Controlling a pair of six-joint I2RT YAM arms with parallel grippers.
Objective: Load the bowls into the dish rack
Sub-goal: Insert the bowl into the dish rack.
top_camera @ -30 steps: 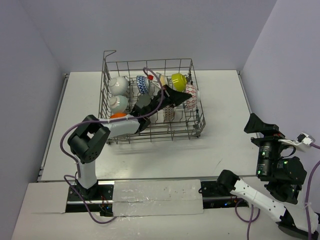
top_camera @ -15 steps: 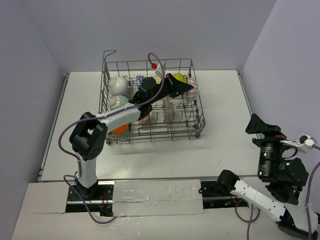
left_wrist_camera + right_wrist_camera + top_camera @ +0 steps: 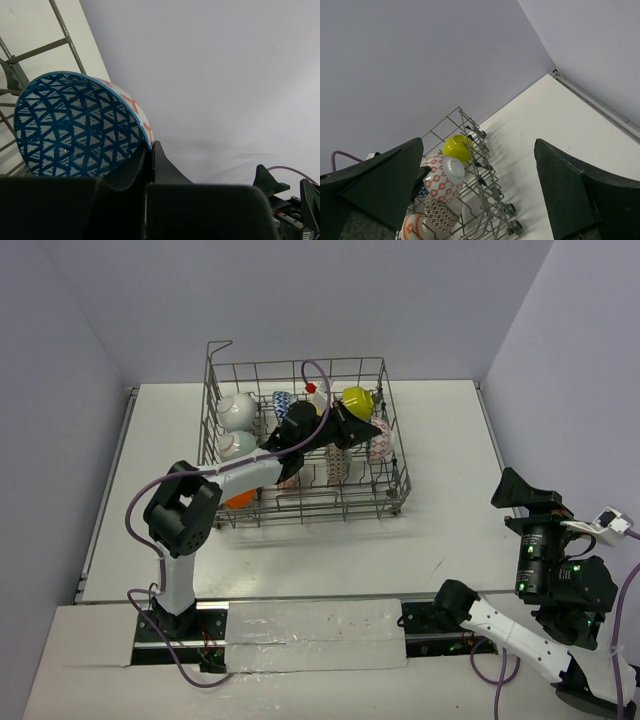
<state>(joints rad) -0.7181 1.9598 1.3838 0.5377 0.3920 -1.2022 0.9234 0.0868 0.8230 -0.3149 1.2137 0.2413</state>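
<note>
Lavender walls enclose a white worktop (image 3: 450, 440); the grey wire dish rack (image 3: 296, 364) sits at far centre. L claw (image 3: 366, 428) reaches into the rack's right half, jaws closed to a thin pinch on the rim of a blue-lattice bowl (image 3: 75, 130) (outside: red pattern on white), one finger inside the wall, one outside. Bowl pos.: tipped on edge, inside the rack at its right side, just beside the lime bowl (image 3: 357, 400); whether it is seated between tines cannot be told. Other bowls already racked incl. two white bowls (image 3: 237, 412) at left and an orange bowl (image 3: 238, 498) near the front. R claw (image 3: 524, 492) hangs near the worktop's right edge, well apart from the rack, jaws spread fully, nothing held. Handling est.: bowl looks ceramic, i.e. rigid, fairly light, glazed and thus slick, liable to chip vs. metal wire. Recommended hold: across the rim wall, grip firm; avoid the curved outer belly, where fingers would likely slide. Lower gently; release only once wire supports it.
</note>
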